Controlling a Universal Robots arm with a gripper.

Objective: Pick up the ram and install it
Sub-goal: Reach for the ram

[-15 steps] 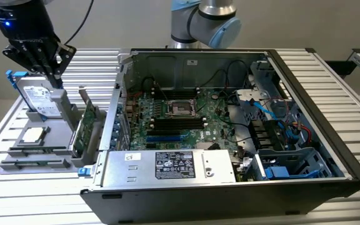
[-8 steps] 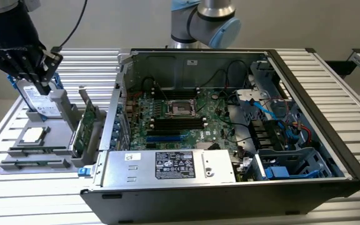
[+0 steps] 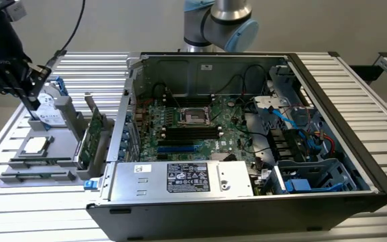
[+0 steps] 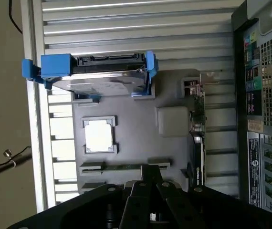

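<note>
The ram (image 4: 124, 167) is a thin green stick lying edge-up in a slot of the grey fixture tray (image 4: 136, 124), next to the square processor (image 4: 99, 135). In the exterior view the ram (image 3: 40, 162) shows as a thin strip near the tray's front. My black gripper (image 3: 34, 108) hangs above the tray at the exterior view's left, over the hard drive end. In the wrist view the gripper (image 4: 150, 171) has its fingers pressed together, shut on nothing, with the tips lined up near one end of the ram.
On the same tray a silver hard drive with blue rails (image 4: 102, 83) and a green expansion card (image 3: 92, 136) stand upright. The open computer case (image 3: 372, 166) sits to the exterior view's right, and the black slots (image 3: 192, 133) lie on its motherboard. A cable (image 4: 7, 162) hangs beside the table edge.
</note>
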